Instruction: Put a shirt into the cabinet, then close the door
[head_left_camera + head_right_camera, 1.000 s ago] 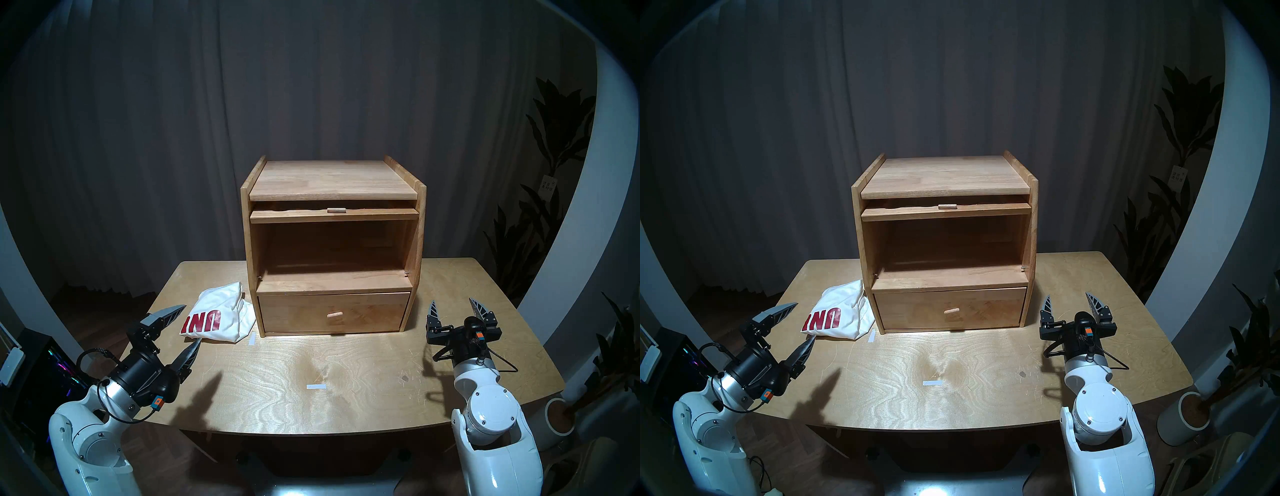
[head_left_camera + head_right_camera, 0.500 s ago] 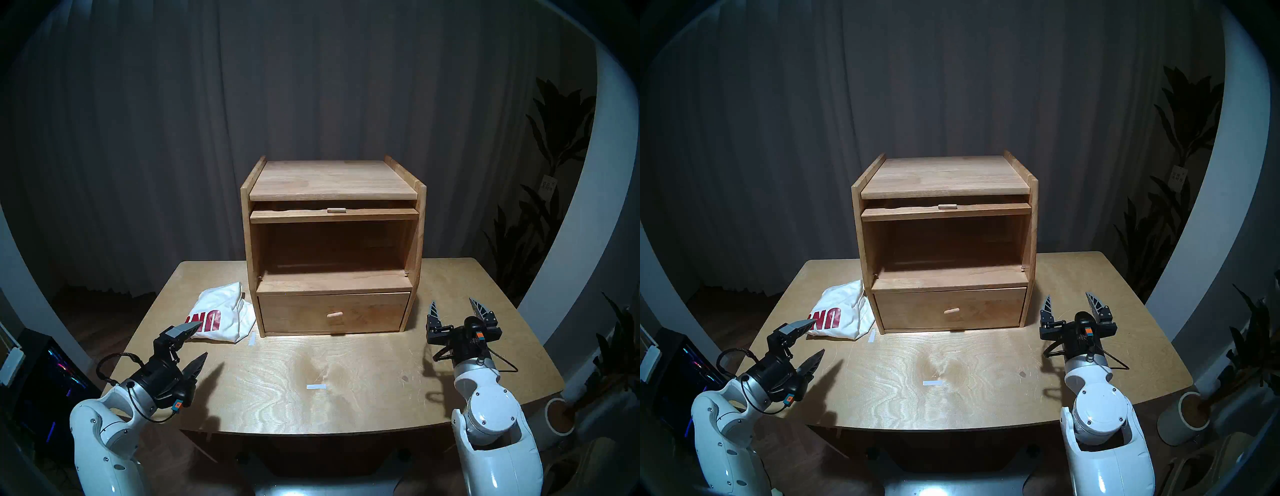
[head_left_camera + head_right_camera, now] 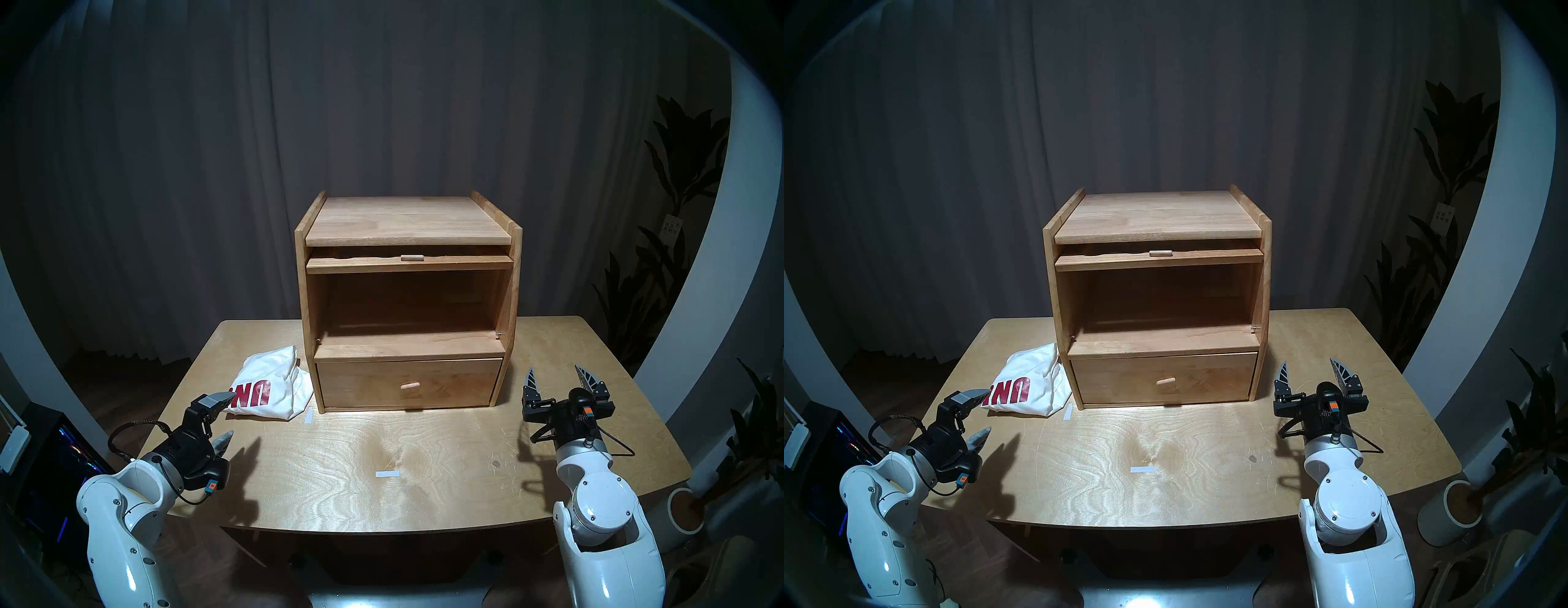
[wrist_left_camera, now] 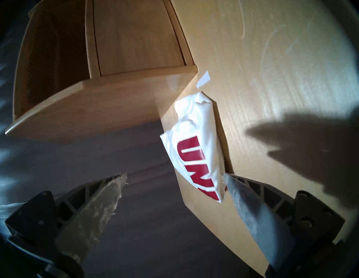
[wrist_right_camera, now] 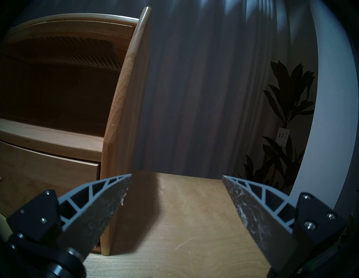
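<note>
Dark curtains hang behind a pale plywood table point(image 3: 424, 467) that carries one shirt, one cabinet and two strips of white tape. One shirt point(image 3: 271, 388), white with red block letters, lies crumpled on the table just left of the cabinet point(image 3: 407, 297), its right edge close to the cabinet's lower corner. This single cabinet has one upper compartment, open and holding nothing, and one drawer point(image 3: 409, 382) below it, closed, with a peg knob. Its door point(image 3: 409, 262) is raised flat under the top board, only its front edge and peg showing. One tape strip point(image 3: 308, 415) lies by the shirt's near corner, the other point(image 3: 387, 474) on the bare middle of the table; the front half is otherwise free.

At the table's left edge, the left gripper point(image 3: 229, 414) hovers just short of the shirt's near corner, fingers spread wide and holding nothing. Compared with a second ago it has rolled, tilted downward and drawn closer to the fabric. On the far side, the right gripper point(image 3: 555, 378) hangs beside the cabinet's right wall, fingers equally wide apart and empty, unmoved since then.
</note>
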